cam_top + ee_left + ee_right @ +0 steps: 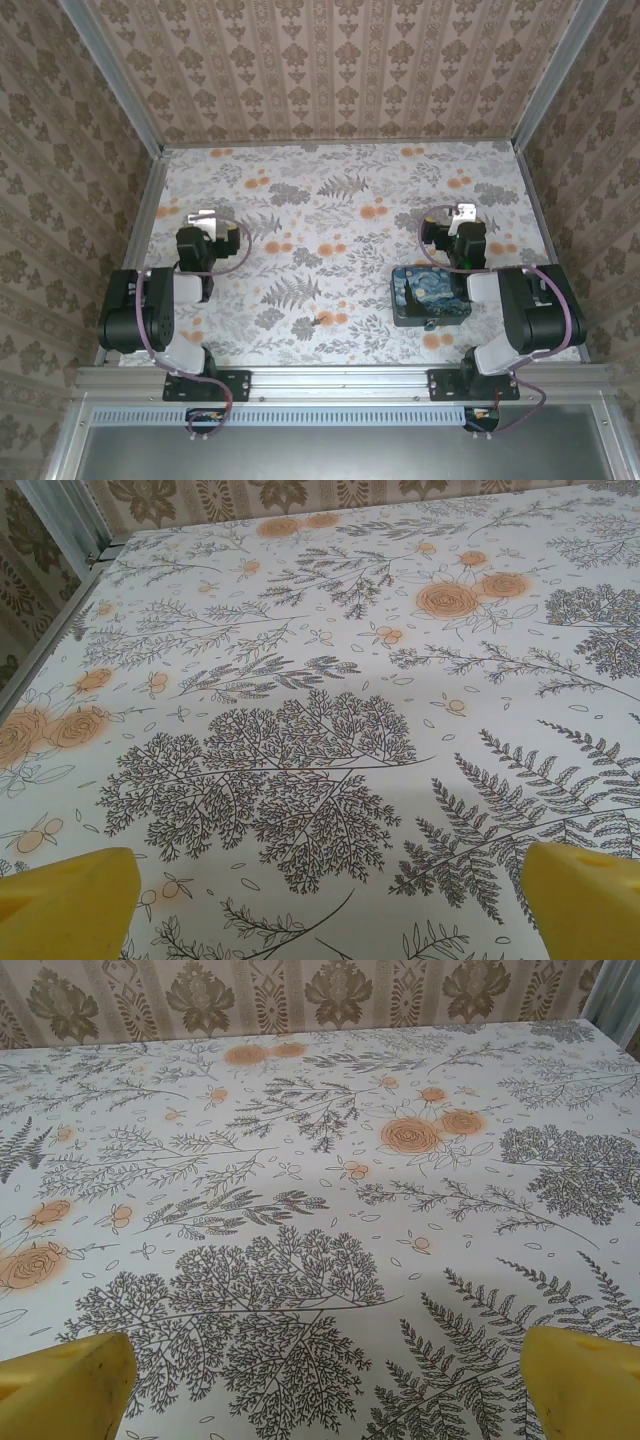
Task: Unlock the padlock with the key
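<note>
In the top view, I cannot make out the blue-teal padlock. A tiny dark speck [322, 320] lies on the tablecloth near the front middle; it may be the key, but it is too small to tell. My left gripper [206, 217] hovers at the left of the table. In the left wrist view it [326, 908] is open, its yellow fingertips [70, 900] wide apart over bare cloth. My right gripper [462, 214] sits at the right, just behind the painted box, and in its wrist view it [325, 1385] is open and holds nothing.
A dark-blue swirly-print box [428, 295] stands at the front right, beside the right arm's elbow [530, 310]. The floral tablecloth [330, 215] is walled by patterned panels with metal rails on the left, right and back.
</note>
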